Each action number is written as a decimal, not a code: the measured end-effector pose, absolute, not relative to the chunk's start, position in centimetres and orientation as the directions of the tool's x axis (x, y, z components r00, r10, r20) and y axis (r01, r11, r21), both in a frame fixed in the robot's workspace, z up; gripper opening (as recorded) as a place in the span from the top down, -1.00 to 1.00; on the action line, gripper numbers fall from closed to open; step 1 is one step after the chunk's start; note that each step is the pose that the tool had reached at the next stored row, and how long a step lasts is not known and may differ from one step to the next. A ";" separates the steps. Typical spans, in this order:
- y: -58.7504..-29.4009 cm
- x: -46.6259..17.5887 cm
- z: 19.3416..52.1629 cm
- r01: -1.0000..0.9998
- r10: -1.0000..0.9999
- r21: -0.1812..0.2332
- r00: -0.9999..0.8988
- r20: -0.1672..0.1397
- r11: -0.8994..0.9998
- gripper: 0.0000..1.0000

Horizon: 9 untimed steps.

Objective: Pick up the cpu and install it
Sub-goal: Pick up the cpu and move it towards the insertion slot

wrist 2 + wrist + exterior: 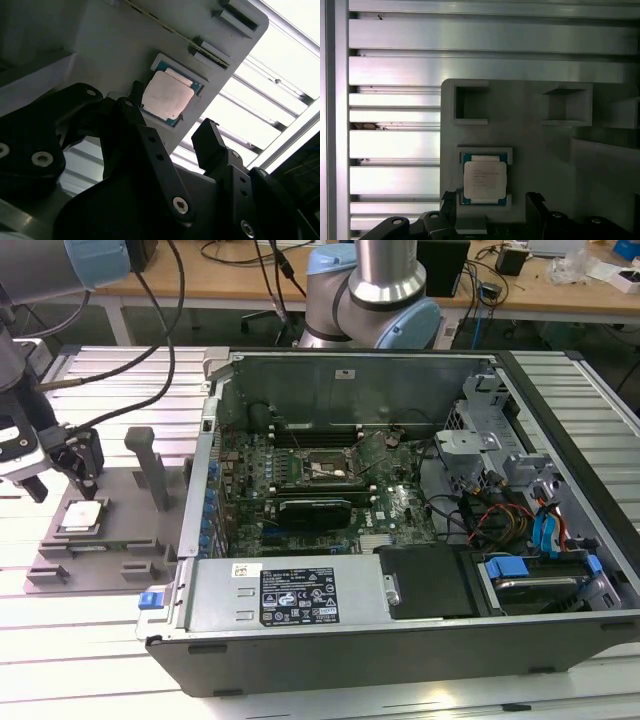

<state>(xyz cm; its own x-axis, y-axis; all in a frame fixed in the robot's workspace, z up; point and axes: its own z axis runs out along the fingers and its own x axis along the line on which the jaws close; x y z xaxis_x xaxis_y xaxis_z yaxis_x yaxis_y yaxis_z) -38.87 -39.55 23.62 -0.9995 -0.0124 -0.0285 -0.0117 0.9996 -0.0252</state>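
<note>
Spread wide with nothing between them, my jaws hang just above the cpu, one finger to each side of it. My black gripper sits at the exterior view's left, over a flat grey plastic tray with one upright grey post.

In the first wrist view, the tray has a shallow square recess with a raised lip, and the cpu lies flat inside it. Two deeper square pockets are set into the tray farther from my gripper.

The cpu is a small flat square chip. It has a dull silver-grey metal top with rounded corners and a thin teal-green rim. In the second wrist view my fingertips stand just off its edges, not touching the cpu.

The tray rests on a table of long ribbed aluminium slats. Beside it lies a big open grey-and-black metal computer case. Inside the case are a green motherboard, its rectangular socket, coloured cables and a blue-latched drive bay. Pale wooden benches strung with black leads run along the back of the room.
</note>
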 end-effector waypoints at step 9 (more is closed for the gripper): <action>-39.3 -39.0 21.3 -0.004 -0.005 -0.025 -1.000 -0.028 1.000 -0.33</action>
<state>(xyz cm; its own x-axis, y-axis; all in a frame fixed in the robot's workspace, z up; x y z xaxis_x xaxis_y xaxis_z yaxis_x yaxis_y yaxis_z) -39.01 -39.32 21.26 -0.9996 -0.0050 -0.0285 -0.0042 0.9997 -0.0253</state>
